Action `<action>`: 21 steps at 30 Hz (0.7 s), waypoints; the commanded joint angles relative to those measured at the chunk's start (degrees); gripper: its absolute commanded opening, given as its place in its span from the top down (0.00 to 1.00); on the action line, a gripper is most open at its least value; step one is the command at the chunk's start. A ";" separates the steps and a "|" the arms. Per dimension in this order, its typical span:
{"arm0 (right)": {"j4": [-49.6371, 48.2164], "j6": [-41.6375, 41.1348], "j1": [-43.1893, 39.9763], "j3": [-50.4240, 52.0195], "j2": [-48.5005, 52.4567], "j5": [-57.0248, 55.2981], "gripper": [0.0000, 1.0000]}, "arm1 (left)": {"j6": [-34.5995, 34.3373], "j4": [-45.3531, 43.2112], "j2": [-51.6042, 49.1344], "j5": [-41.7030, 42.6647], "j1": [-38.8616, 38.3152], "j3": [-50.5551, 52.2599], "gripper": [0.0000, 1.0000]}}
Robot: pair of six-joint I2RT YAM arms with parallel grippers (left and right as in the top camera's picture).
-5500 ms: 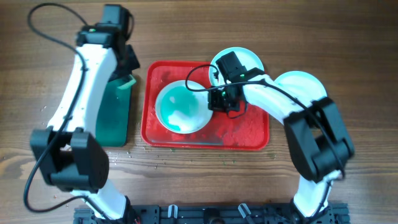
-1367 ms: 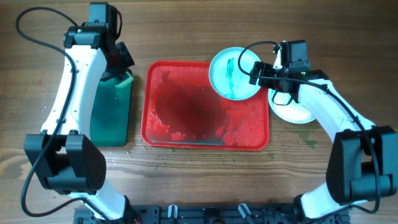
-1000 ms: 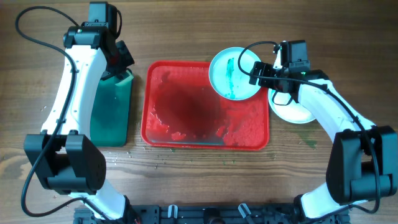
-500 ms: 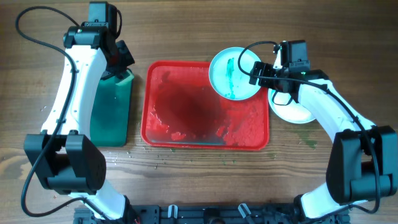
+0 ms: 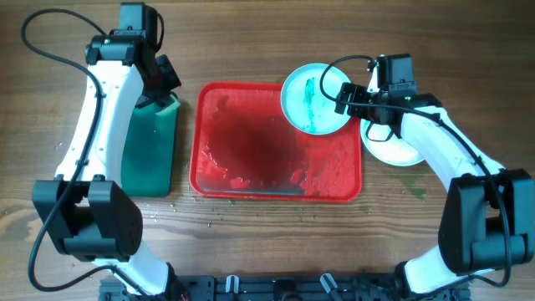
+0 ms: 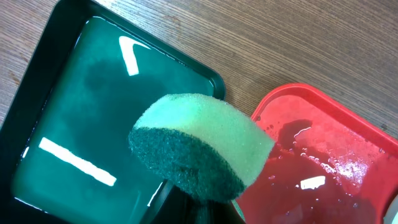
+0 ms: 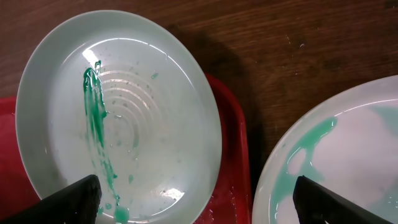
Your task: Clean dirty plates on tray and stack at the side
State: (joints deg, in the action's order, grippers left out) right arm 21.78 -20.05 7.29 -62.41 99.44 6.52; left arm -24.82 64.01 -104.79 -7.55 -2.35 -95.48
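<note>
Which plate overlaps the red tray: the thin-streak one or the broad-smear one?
The plate with the thin green streak: it overlaps the far right corner of the red tray. The smeared plate lies on the table, right of the tray.

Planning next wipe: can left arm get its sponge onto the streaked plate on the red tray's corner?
Probably, at a stretch: nothing stands on the tray between sponge and plate, though the right pincer hovers open at the plate's rim.

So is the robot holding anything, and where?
The left gripper pinches the green sponge by its lower edge. The right gripper is open, holding nothing.
</note>
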 commanded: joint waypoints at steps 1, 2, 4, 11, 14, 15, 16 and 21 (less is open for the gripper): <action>-0.13 0.37 -0.07 -1.11 0.28 -0.59 0.00 | -1.16 0.09 0.20 0.50 0.22 -0.20 0.96; -0.13 0.39 -0.07 -1.11 0.28 -0.59 0.00 | -1.16 0.09 0.20 0.50 0.22 -0.20 0.96; -0.13 0.39 -0.07 -1.11 0.28 -0.59 0.00 | -1.16 0.07 0.20 0.50 0.22 -0.20 0.96; -0.13 0.39 -0.07 -1.11 0.28 -0.59 0.00 | -1.14 -0.24 0.20 0.50 0.22 -0.20 0.96; -0.13 0.39 -0.07 -1.11 0.28 -0.59 0.00 | -1.14 -0.46 0.20 0.50 0.24 -0.20 0.96; -0.13 0.39 -0.07 -1.11 0.28 -0.59 0.00 | -1.14 -0.57 0.20 0.50 0.22 -0.20 0.96; -0.13 0.42 -0.07 -1.11 0.28 -0.59 0.00 | -1.16 -0.57 0.20 0.50 0.22 -0.20 0.96; -0.13 0.39 -0.07 -1.11 0.28 -0.59 0.00 | -0.87 -0.33 0.20 0.48 0.22 -0.20 0.96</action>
State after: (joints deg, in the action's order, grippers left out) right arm 21.78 -20.08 7.31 -62.41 99.44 6.52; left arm -24.82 63.77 -104.79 -7.55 -2.35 -95.48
